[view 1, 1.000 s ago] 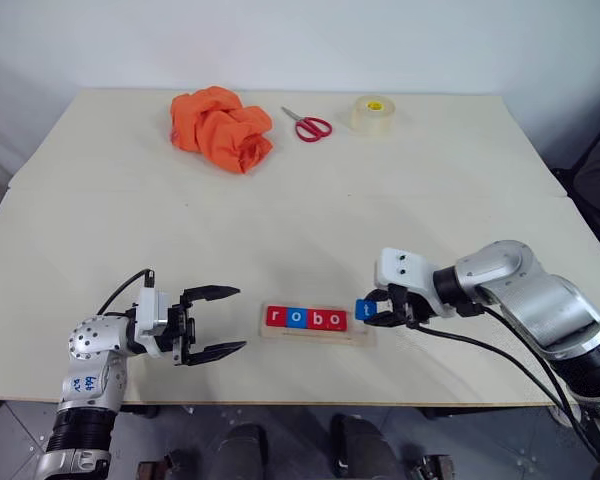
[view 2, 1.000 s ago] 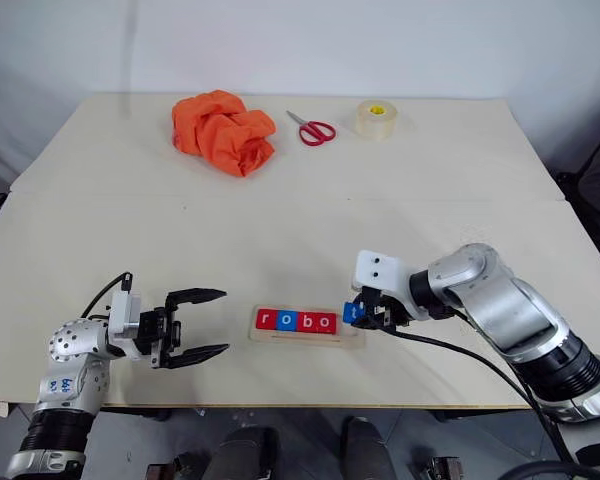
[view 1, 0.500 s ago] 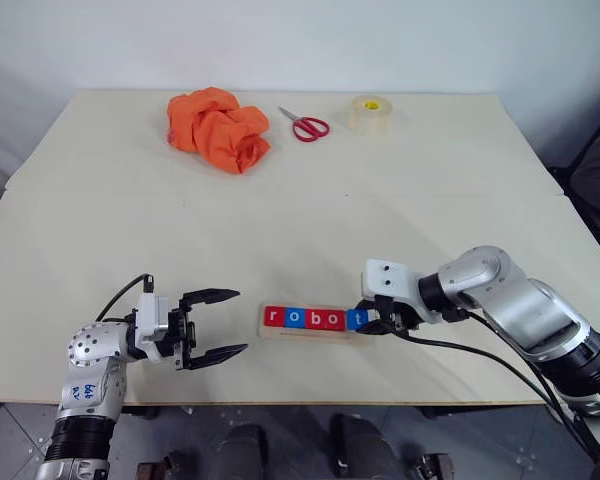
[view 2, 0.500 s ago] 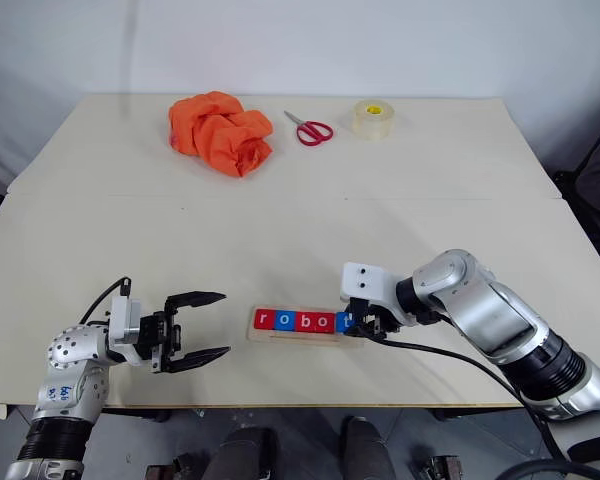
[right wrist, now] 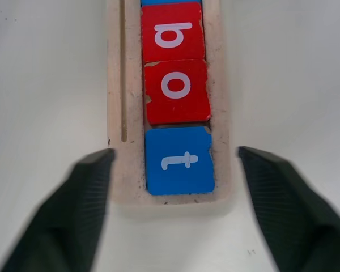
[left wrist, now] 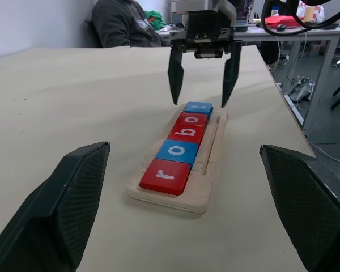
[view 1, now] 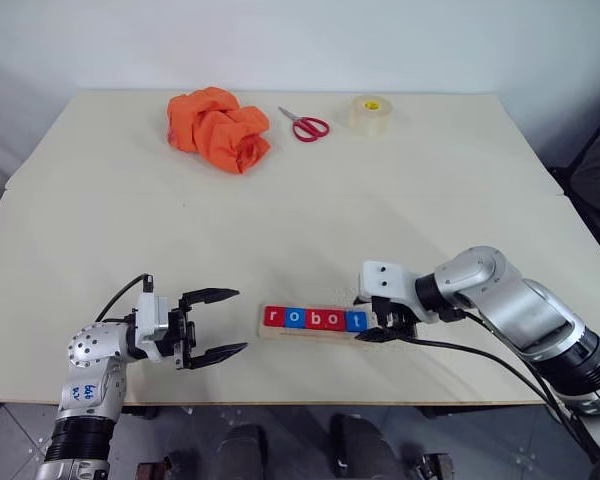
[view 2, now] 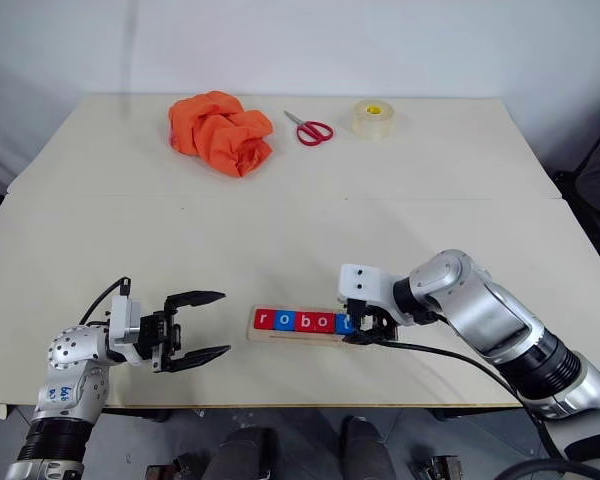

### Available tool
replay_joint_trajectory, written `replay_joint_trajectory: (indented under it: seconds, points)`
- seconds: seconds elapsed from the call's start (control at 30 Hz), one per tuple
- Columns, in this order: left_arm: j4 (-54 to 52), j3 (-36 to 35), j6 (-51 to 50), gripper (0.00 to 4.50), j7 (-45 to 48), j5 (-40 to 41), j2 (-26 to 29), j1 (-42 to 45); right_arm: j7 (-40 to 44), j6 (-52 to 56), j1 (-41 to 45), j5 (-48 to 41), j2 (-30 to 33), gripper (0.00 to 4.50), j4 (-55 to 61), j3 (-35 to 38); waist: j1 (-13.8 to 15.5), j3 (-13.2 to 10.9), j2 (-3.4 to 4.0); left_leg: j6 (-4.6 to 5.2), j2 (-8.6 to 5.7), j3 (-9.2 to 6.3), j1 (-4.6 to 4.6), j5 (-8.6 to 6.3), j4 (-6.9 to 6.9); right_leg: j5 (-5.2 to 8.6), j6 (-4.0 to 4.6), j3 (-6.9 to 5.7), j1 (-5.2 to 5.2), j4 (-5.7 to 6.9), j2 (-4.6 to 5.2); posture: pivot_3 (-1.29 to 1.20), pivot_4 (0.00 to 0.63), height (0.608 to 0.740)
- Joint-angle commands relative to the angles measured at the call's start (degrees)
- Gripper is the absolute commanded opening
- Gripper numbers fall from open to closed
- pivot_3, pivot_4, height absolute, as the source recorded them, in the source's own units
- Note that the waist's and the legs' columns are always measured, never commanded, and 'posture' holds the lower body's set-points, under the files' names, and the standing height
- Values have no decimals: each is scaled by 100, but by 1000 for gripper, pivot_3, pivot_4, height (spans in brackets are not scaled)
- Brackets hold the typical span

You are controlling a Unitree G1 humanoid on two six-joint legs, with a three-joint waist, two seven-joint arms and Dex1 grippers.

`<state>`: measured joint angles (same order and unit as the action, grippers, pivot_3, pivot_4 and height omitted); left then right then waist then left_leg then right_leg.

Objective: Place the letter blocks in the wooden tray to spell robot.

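Near the front edge of the worktop lies the wooden tray, flat and lengthwise across my view. All five letter blocks sit in its wide groove, touching end to end, reading r, o, b, o, t from my left: red, blue, red, red, blue. The blue t block occupies the tray's right end.

My right claw is at that right end, angled down, its fingers spread apart on either side of the tray. Neither finger touches the t block; the claw holds nothing.

My left claw is to the left of the tray, clear of it, pointing level toward it. Its fingers stand wide apart and empty.

At the far side of the worktop, well apart from the tray, lie a crumpled orange cloth, red-handled scissors and a roll of clear tape.
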<state>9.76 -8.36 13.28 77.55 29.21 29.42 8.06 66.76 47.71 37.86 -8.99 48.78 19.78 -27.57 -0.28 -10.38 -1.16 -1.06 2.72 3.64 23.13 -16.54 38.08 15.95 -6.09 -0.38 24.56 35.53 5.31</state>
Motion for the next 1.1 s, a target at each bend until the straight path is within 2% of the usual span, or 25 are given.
replay_joint_trajectory:
  seconds: [0.03,0.17,0.23,0.33,0.4,0.5,0.6,0.77,0.97,1.1]
  points:
    - [-94,-24,89,4500,-14,55,-1,22,23,96,116,-85,24,4458,219,182,1,0,0,0,0,0,0,0,0,0,0,0,0,0,0,0,150,740]
    - [-97,-7,44,4500,-92,14,-6,37,9,144,77,-128,38,4458,256,243,0,0,0,0,0,0,0,0,0,0,0,0,0,0,0,0,150,740]
    - [-174,2,-71,4500,-462,-184,-5,21,-27,-41,-94,-301,-33,4458,256,499,2,0,0,0,0,0,0,0,0,0,0,0,0,0,0,0,150,740]
    - [-247,-5,93,4500,-1129,-741,33,-40,-15,-1069,-626,-792,-301,4458,97,1389,16,1,-2,0,0,-3,0,0,-1,0,0,-2,-4,-2,-2,0,150,740]
    - [-350,-44,66,4500,-1202,-660,37,-101,185,-1457,-880,-1040,-324,4458,-33,1754,17,1,-2,0,-1,0,1,0,-1,-2,-3,-2,-4,-3,-2,0,150,740]
    - [-530,-228,-53,4500,-1220,-409,137,-282,907,-2546,-1573,-1522,-259,4458,-668,2498,26,4,-7,0,-1,0,-1,0,-1,-3,-5,-3,-12,-8,-2,0,150,740]
    - [-528,-436,88,4500,-1085,-247,261,-434,1555,-3526,-1914,-1456,-31,4458,-1450,2770,16,3,-6,1,-1,0,-5,-1,-1,-4,-7,-5,-18,-13,-1,0,150,740]
    - [-524,-823,7,4500,-739,178,512,-720,2376,-4138,-1800,-1846,9,4458,-2521,3116,-62,1,-2,1,8,6,-23,2,0,-4,-7,2,-20,2,-10,0,150,740]
    - [-365,-1080,-68,4500,-577,321,753,-765,2558,-4993,-1386,-1632,-7,4458,-3791,3136,-127,-1,1,-2,12,7,-35,4,-3,-1,-1,5,-23,8,-14,0,150,740]
    - [-387,-1145,-114,4500,-525,476,732,-656,2574,-5259,-1160,-1726,11,4458,-4237,3148,-128,-1,1,-3,12,10,-37,3,-3,-1,-1,7,-24,9,-13,0,150,740]
